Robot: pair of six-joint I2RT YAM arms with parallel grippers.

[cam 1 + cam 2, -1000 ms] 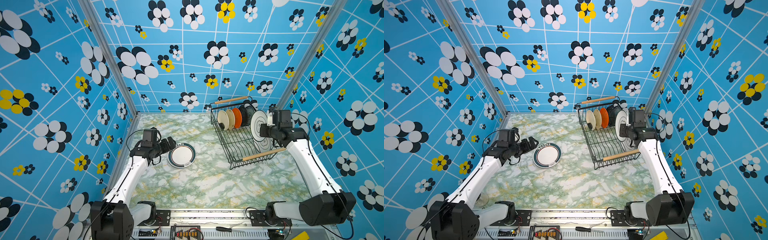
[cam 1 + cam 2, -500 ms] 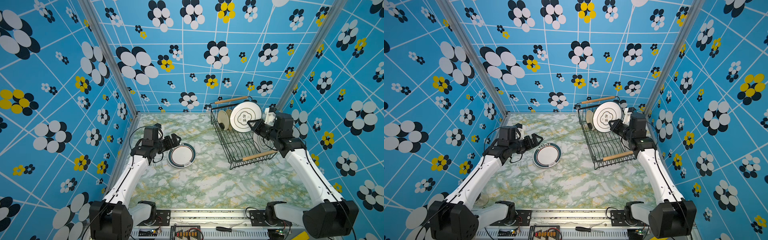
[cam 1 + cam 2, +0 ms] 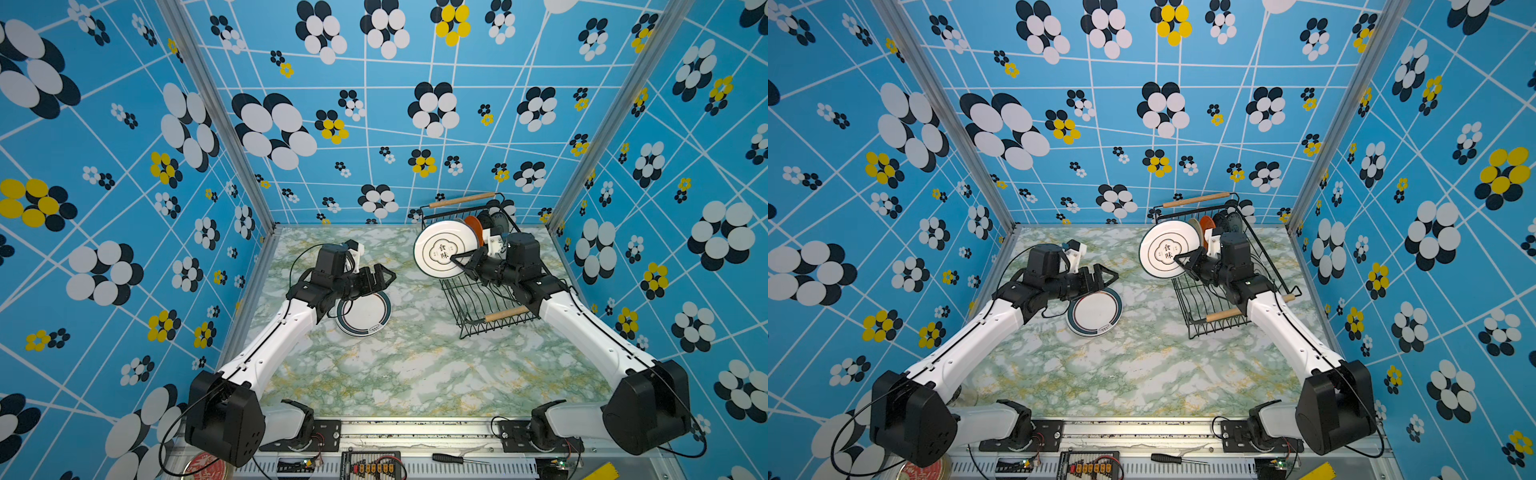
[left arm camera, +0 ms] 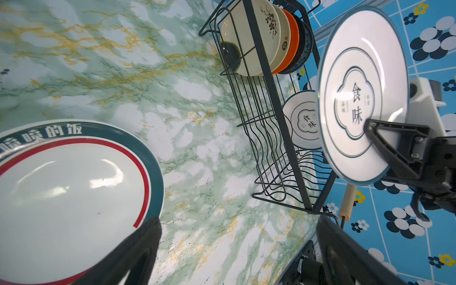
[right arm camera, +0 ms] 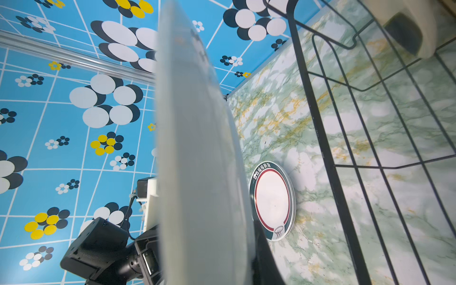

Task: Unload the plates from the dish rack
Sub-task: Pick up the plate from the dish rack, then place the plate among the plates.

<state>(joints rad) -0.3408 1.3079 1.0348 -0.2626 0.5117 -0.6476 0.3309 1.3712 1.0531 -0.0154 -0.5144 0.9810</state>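
Observation:
My right gripper (image 3: pixel 459 259) (image 3: pixel 1183 262) is shut on the lower rim of a white plate with a printed emblem (image 3: pixel 442 249) (image 3: pixel 1165 249) (image 4: pixel 360 93). It holds the plate upright in the air over the left edge of the black wire dish rack (image 3: pixel 505 314) (image 3: pixel 1225 314) (image 4: pixel 271 98). The right wrist view shows this plate edge-on (image 5: pixel 197 148). Small cream, orange and dark plates (image 3: pixel 473 226) (image 4: pixel 259 37) stand at the rack's far end, and another emblem plate (image 4: pixel 304 121) stands in it. My left gripper (image 3: pixel 384 276) (image 3: pixel 1106 276) (image 4: pixel 238 222) is open and empty above a dark-rimmed plate (image 3: pixel 365 313) (image 3: pixel 1096 311) (image 4: pixel 69 192) (image 5: pixel 272 199) lying flat on the table.
Blue flowered walls close in the marble table on three sides. A red round tin lid (image 3: pixel 205 467) (image 3: pixel 924 469) and a screwdriver (image 3: pixel 453 458) lie on the front rail beyond the table edge.
The right gripper has swung the emblem plate left, face toward the left arm. The left gripper has moved right, above the flat plate.

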